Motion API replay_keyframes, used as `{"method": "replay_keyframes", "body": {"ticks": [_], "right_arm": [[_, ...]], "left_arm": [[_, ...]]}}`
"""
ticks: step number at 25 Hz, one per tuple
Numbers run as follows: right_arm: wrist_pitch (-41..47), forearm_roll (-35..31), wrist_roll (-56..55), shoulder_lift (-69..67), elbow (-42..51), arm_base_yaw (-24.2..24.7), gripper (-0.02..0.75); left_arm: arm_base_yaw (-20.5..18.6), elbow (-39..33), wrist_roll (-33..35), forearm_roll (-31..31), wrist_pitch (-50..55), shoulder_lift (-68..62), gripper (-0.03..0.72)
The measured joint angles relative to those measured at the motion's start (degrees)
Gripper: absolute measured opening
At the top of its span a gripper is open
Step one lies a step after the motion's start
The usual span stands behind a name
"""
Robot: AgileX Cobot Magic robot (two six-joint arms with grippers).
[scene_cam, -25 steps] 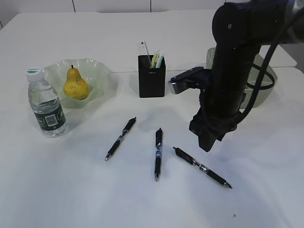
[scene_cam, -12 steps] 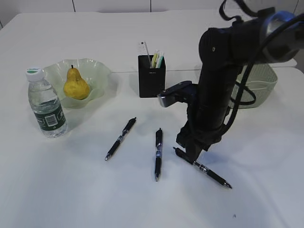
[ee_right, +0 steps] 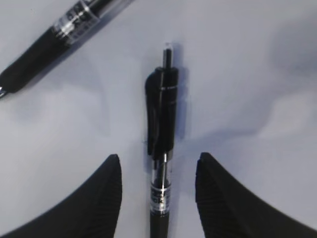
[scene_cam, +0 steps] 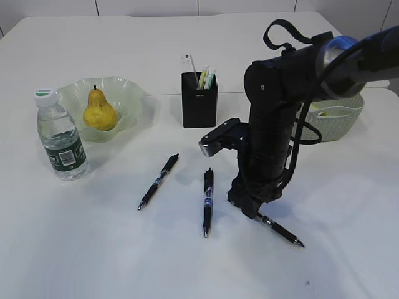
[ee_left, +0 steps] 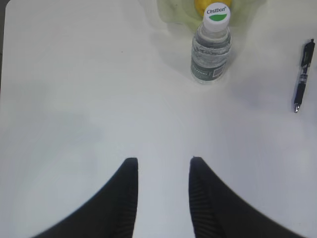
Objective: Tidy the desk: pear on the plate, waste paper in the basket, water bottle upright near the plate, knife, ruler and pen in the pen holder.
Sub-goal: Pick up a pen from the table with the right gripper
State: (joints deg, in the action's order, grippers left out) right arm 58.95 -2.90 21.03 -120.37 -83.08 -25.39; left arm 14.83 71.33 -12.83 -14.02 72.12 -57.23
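On the desk (scene_cam: pixel 187 56), exterior view: pear (scene_cam: pixel 100 111) sits in the plate (scene_cam: pixel 128 93), water bottle (scene_cam: pixel 61 136) upright just beside it. Pen holder (scene_cam: pixel 199 99) stands behind centre with items already in it; which ones, cannot tell. Basket (scene_cam: pixel 340 114) far right, partly hidden by the arm. Three pens lie loose: left pen (scene_cam: pixel 158 181), middle pen (scene_cam: pixel 207 201), right pen (scene_cam: pixel 277 228). Right gripper (scene_cam: pixel 250 204) is low over the upper end of the right pen, covering it.

Left wrist view: left gripper (ee_left: pixel 162 166) part open, nothing between its fingers, bare desk below. Bottle and plate ahead, one pen at right edge.

Right wrist view: right gripper (ee_right: pixel 157 171) open, fingers either side of the pen barrel, not touching it. Clip end points away from the camera. Middle pen crosses the top left corner.

Risks, judged: pen sits about midway between the fingers, but closing may roll or skid it sideways. Grip falls toward one end, so the pen may droop when lifted. A drooping pen could catch the holder's rim, or the items already inside
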Motion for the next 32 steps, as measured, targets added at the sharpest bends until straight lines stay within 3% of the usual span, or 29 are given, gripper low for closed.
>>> {"method": "replay_keyframes", "body": {"ticks": [32], "right_arm": [[-1.43, 0.24, -0.80, -0.96, -0.10, -0.08, 0.393]], "left_arm": [[0.00, 0.00, -0.02, 0.00, 0.00, 0.00, 0.241]]}}
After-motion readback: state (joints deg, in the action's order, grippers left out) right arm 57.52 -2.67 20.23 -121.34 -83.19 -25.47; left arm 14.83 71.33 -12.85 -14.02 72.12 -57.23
